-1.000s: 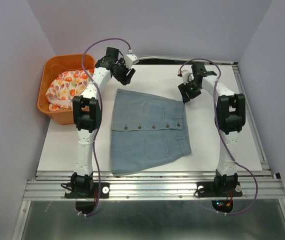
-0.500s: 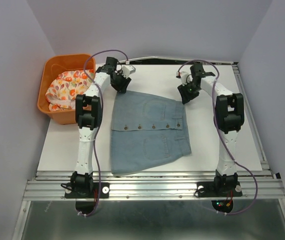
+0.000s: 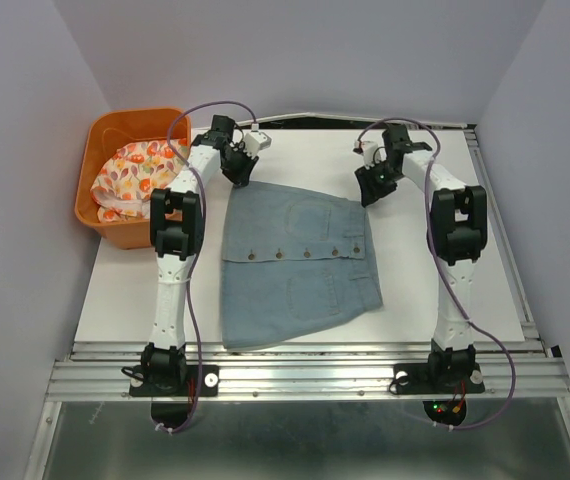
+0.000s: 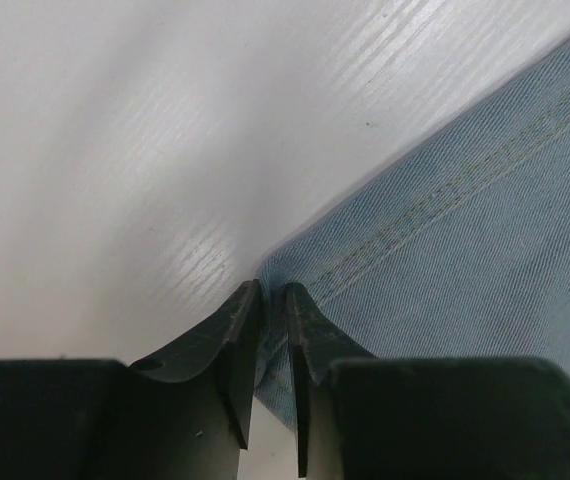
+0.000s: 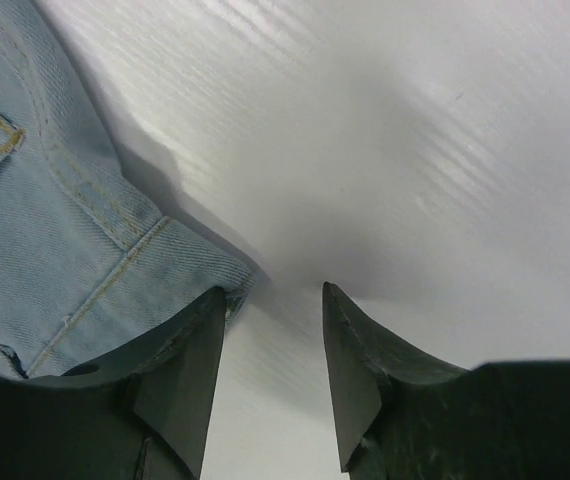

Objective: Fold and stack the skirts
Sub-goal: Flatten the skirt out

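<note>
Denim skirt (image 3: 295,255) lies spread flat on the white table (image 3: 465,270), button row running across it, no fold made yet. Left gripper (image 4: 272,292) is down at the skirt's far left corner, fingers nearly together, the hem corner pinched in the narrow gap between them. Right gripper (image 5: 275,290) is down at the far right corner, jaws apart, the tip of the skirt's corner and bare table showing between them. One of its fingers sits over the waistband edge (whether it touches the cloth cannot be told). Floral skirt (image 3: 130,172) is bunched in the orange basket (image 3: 95,135) at the table's far left, close beside the left arm, well apart from the right.

Judgement: task barely begun. The first fold of the denim is being set up, with one corner gripped and the other not. Left to do: fold the denim, fetch and fold the floral skirt, stack the two.
</note>
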`<control>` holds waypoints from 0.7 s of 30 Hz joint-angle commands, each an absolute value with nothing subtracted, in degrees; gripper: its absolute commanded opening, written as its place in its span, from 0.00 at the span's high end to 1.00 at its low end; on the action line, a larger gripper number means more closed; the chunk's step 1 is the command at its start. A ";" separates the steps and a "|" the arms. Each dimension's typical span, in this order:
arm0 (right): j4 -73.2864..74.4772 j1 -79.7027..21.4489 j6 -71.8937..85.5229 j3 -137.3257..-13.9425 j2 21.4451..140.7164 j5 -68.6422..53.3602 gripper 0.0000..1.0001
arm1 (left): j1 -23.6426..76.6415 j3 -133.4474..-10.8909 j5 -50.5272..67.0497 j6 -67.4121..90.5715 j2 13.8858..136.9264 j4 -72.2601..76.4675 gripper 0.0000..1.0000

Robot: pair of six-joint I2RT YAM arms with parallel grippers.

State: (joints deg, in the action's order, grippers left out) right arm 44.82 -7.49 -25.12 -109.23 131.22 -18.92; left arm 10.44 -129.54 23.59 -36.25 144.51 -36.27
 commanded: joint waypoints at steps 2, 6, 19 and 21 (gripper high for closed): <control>48.94 -3.44 -20.05 -117.41 132.71 -29.51 0.46 | 10.11 -127.71 22.41 -37.00 141.94 -38.50 0.77; 49.92 -0.70 -16.45 -121.64 134.12 -36.90 0.35 | 10.11 -128.23 21.19 -36.47 141.94 -38.23 0.77; 48.69 -0.44 -13.54 -118.66 139.39 -47.29 0.33 | 10.11 -128.06 20.57 -36.39 142.03 -39.02 0.79; 47.73 -0.44 -13.97 -117.25 140.01 -46.94 0.34 | 10.11 -128.06 20.30 -36.47 142.21 -39.11 0.81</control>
State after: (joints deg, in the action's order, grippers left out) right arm 49.23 0.14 -14.20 -118.93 139.81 -44.99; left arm 10.50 -129.32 23.09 -36.01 144.35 -36.23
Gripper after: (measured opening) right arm 0.661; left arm 0.210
